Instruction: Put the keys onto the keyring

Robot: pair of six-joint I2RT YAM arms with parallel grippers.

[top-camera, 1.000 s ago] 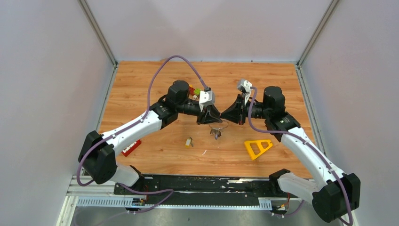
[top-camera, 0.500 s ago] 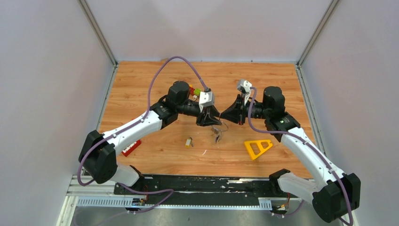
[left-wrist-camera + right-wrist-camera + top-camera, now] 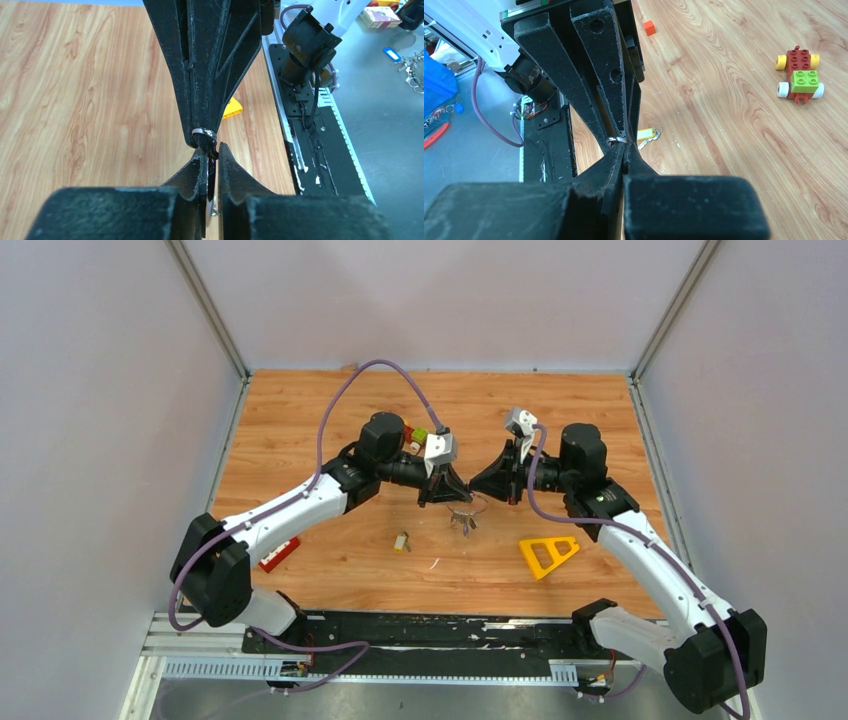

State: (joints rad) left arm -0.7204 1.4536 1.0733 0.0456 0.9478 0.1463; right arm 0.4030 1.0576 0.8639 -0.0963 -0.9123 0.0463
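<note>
Orange-brown wood-grain table (image 3: 300,420). Silver keyring (image 3: 616,140). Pale yellow tag on key (image 3: 646,134). Yellow triangle (image 3: 548,553). Toy car (image 3: 798,75): red body, green block, yellow and white wheels. Purple cable (image 3: 375,361). Left arm (image 3: 290,508): white, black joints.

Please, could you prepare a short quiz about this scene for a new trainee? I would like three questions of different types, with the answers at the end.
1. Fill the gap: the yellow triangle lies nearer the ___ arm.
2. True or false: the key with the yellow tag already hangs on the keyring.
3. Choose one: the right gripper pinches A) the yellow triangle, B) the keyring, C) the key with the yellow tag.
Key: 1 right; 2 false, it lies apart from the keyring; 3 B.
</note>
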